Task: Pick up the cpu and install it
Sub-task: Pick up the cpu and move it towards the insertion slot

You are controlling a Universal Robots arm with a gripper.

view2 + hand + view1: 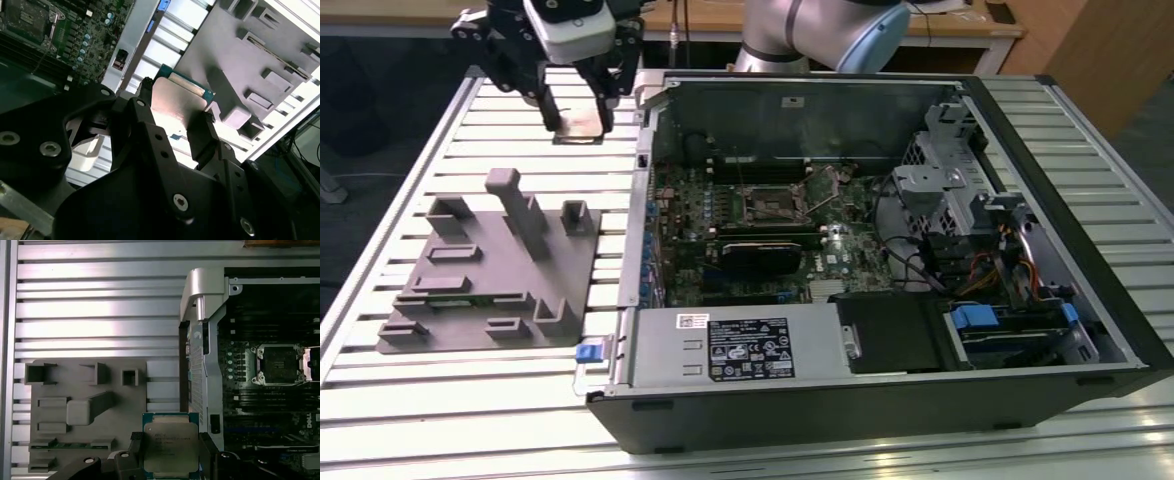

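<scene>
One cpu (pixel 583 124) held in the gripper (pixel 582 118), up over the slatted table (pixel 400 400).
In the exterior view I see the gripper clamped on the cpu beyond one grey tray (pixel 494 270), to the exterior view's left of one open computer case (pixel 1067 230); one white printed label (pixel 736 346) sits on the power supply (pixel 660 350). In the second wrist view two black fingers (pixel 200 137) pinch the cpu at opposite edges. In the first wrist view its metal top carries print too fine for me to read, and one open socket (pixel 277 365) shows on the board (pixel 240 405).
</scene>
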